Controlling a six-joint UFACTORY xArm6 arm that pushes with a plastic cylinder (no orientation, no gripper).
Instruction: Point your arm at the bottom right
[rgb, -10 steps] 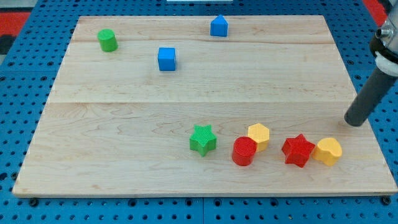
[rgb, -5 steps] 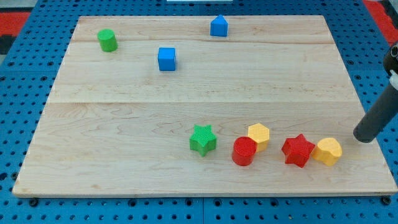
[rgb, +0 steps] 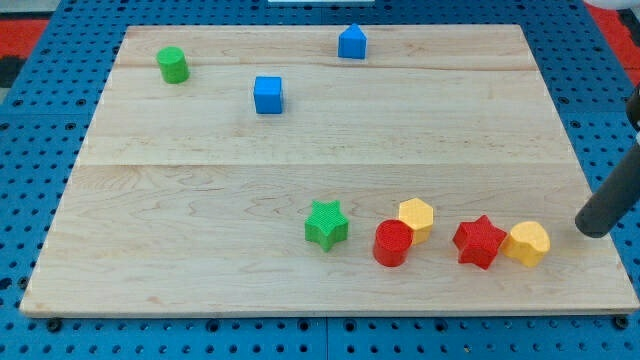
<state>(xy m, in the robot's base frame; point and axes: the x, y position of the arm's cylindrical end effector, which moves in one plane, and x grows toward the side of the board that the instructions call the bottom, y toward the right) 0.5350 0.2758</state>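
My tip (rgb: 592, 229) rests on the wooden board (rgb: 200, 200) near its right edge, toward the view's bottom right. It stands just right of and slightly above a yellow heart block (rgb: 527, 243), apart from it. A red star block (rgb: 479, 241) touches that yellow block on its left. Further left sit a red cylinder (rgb: 392, 243), a yellow hexagon block (rgb: 416, 217) and a green star block (rgb: 326, 224).
A green cylinder (rgb: 172, 64) sits at the top left, a blue cube (rgb: 268, 94) right of it, and a blue house-shaped block (rgb: 351, 41) at the top edge. A blue pegboard (rgb: 30, 140) surrounds the board.
My tip has moved toward the view's bottom right, from beside the board's right edge down to just right of the yellow heart block. No block has moved.
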